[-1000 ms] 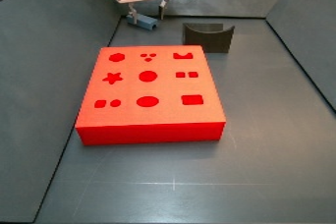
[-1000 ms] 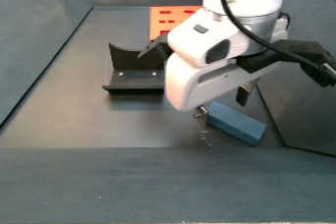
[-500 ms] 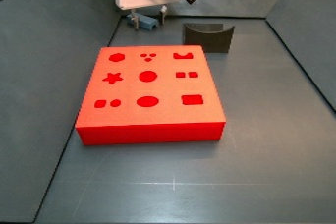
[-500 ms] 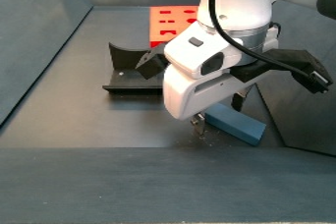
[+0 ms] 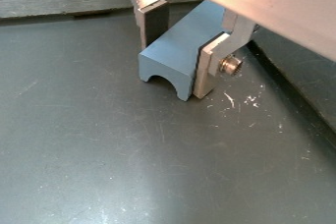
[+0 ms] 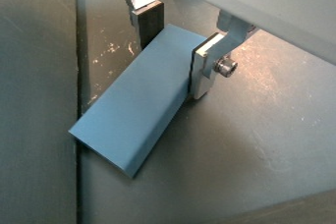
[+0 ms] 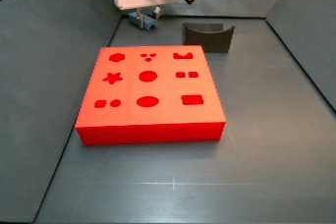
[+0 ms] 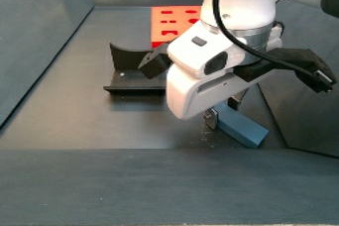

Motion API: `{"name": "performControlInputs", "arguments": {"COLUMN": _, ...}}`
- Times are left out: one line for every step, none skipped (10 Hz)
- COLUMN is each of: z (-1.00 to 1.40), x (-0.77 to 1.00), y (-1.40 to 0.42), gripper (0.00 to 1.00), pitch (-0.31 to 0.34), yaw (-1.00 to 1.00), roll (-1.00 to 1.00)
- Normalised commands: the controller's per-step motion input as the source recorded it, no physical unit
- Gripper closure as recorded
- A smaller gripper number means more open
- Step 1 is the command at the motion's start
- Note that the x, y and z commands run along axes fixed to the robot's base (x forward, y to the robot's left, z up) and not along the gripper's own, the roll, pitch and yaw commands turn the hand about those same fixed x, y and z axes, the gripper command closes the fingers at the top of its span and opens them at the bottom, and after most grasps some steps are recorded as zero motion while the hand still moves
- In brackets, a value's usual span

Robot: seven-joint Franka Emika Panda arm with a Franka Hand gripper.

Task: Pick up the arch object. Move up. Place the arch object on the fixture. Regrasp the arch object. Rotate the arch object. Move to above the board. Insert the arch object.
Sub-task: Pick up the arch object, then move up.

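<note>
Claw: the claw (image 5: 180,43) is down at the floor near the far wall, its two silver fingers (image 6: 207,63) standing on either side of the arch block (image 5: 178,51). In both wrist views the plates look pressed flat against the block's sides, so I judge it closed on the block, narrowed to the block's width.

Arch block: a small blue-grey piece, elongated, with its curved notch facing the floor at one end. In a wrist view (image 6: 138,100) it lies along the floor with most of its length sticking out past the fingers. In a side view (image 8: 240,126) it seems to rest on the floor beside the arm; whether it has left the floor cannot be told.

Fixture: the dark scooped block (image 7: 207,36) stands just beyond the board's far edge, apart from the claw, with nothing in its scoop.

Board: the red slab (image 7: 148,95) sits mid-floor, well apart from the block; none of its cut-outs is filled.

Progress: this is the first step, the grasp. Nothing has been finished.

Left to do: lifting, setting the block on the fixture, regrasping, rotating, moving above the board and inserting.
</note>
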Motion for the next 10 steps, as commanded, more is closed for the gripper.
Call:
{"name": "performControlInputs", "arguments": {"z": 0.0, "x": 0.0, "y": 0.0, "gripper": 1.0, "pitch": 0.0, "yaw": 0.0, "roll": 0.0}}
{"name": "performControlInputs", "arguments": {"z": 0.0, "x": 0.0, "y": 0.0, "gripper": 1.0, "pitch": 0.0, "yaw": 0.0, "roll": 0.0}}
{"name": "performControlInputs", "arguments": {"z": 0.0, "x": 0.0, "y": 0.0, "gripper": 1.0, "pitch": 0.0, "yaw": 0.0, "roll": 0.0}}
{"name": "performControlInputs", "arguments": {"z": 0.0, "x": 0.0, "y": 0.0, "gripper": 1.0, "pitch": 0.0, "yaw": 0.0, "roll": 0.0}}
{"name": "performControlInputs", "arguments": {"z": 0.0, "x": 0.0, "y": 0.0, "gripper": 1.0, "pitch": 0.0, "yaw": 0.0, "roll": 0.0}}
{"name": "performControlInputs", "arguments": {"z": 0.0, "x": 0.0, "y": 0.0, "gripper": 1.0, "pitch": 0.0, "yaw": 0.0, "roll": 0.0}}
{"name": "performControlInputs", "arguments": {"z": 0.0, "x": 0.0, "y": 0.0, "gripper": 1.0, "pitch": 0.0, "yaw": 0.0, "roll": 0.0}}
{"name": "performControlInputs", "arguments": {"z": 0.0, "x": 0.0, "y": 0.0, "gripper": 1.0, "pitch": 0.0, "yaw": 0.0, "roll": 0.0}}
{"name": "performControlInputs", "arguments": {"z": 0.83, "x": 0.0, "y": 0.0, "gripper": 1.0, "pitch": 0.0, "yaw": 0.0, "roll": 0.0}}
{"name": "performControlInputs", "arguments": {"z": 0.82, "x": 0.05, "y": -0.07, "gripper": 1.0, "pitch": -0.005, "yaw": -0.04, "roll": 0.0}}
